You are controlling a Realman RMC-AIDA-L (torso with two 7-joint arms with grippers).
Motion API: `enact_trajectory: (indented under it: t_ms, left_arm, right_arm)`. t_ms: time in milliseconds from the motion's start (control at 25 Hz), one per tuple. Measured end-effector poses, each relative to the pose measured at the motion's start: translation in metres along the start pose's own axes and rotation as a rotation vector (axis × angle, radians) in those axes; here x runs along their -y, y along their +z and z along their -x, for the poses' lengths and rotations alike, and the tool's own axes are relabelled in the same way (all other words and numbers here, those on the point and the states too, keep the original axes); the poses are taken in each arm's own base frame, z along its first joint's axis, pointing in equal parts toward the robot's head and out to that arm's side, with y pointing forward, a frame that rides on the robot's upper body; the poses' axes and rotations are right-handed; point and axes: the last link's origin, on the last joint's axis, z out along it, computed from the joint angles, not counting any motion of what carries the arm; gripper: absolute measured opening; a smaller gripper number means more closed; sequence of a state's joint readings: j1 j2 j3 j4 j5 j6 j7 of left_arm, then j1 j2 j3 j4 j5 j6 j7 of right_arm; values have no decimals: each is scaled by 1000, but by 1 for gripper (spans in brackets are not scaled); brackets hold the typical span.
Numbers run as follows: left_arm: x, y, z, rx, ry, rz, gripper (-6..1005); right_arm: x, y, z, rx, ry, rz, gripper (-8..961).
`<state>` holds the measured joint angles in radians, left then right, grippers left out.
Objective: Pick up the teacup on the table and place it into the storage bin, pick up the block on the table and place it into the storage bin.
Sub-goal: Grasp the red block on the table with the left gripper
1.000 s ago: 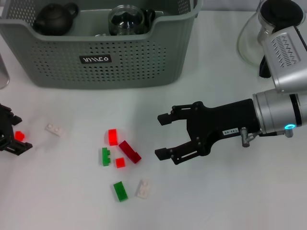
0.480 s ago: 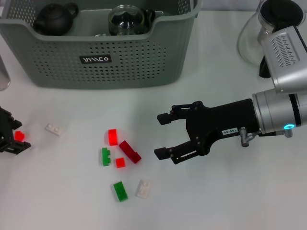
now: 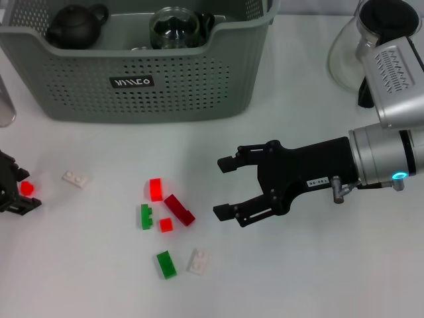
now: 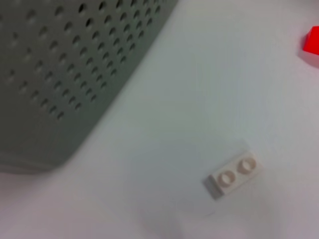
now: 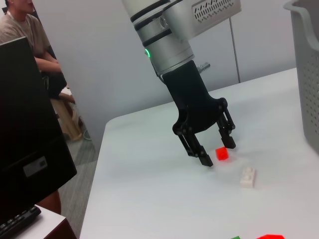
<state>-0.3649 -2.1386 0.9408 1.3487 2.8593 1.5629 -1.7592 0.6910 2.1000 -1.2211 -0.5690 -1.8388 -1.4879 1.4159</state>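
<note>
The grey-green storage bin [image 3: 185, 86] stands at the back left, and its perforated wall [image 4: 50, 74] fills part of the left wrist view. Several blocks lie on the table: a bright red block [image 3: 156, 189], a dark red block [image 3: 179, 209], green blocks [image 3: 146, 216] and a white block [image 3: 77, 179] [image 4: 232, 177]. At the table's left edge my left gripper [image 3: 24, 188] [image 5: 218, 152] is open, its fingers straddling a small red block [image 3: 26, 188] [image 5: 222, 153]. My right gripper [image 3: 222, 187] is open just right of the dark red block, holding nothing. The teacup is out of view.
A black teapot [image 3: 76, 25] and a glass teapot [image 3: 175, 28] sit inside the bin. A clear glass pot [image 3: 371, 40] with a black handle stands at the back right. More blocks, green [image 3: 166, 264] and white [image 3: 197, 261], lie near the front.
My left gripper has drawn back slightly toward the left edge while the small red block stays put. The right arm has not moved.
</note>
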Motion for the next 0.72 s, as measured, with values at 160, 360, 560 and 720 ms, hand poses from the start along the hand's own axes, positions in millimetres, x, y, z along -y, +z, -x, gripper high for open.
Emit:
enact_trajectory:
  t_ms: [160,360,560,720]
  left_arm:
    - [0,0,1,1,-5,1,592]
    - [-1,0,1,2,-5,4,549]
    - [-1,0,-1,2,-4,8,451]
    - [-1,-1,-1,2,-10,11,373]
  right_arm:
    - [0,0,0,1,0,0,939]
    - [0,0,0,3,1,-2,939]
    - [0,-1,-1,4,4,-4,940]
    - [0,-1,-2,6,7,-5,940]
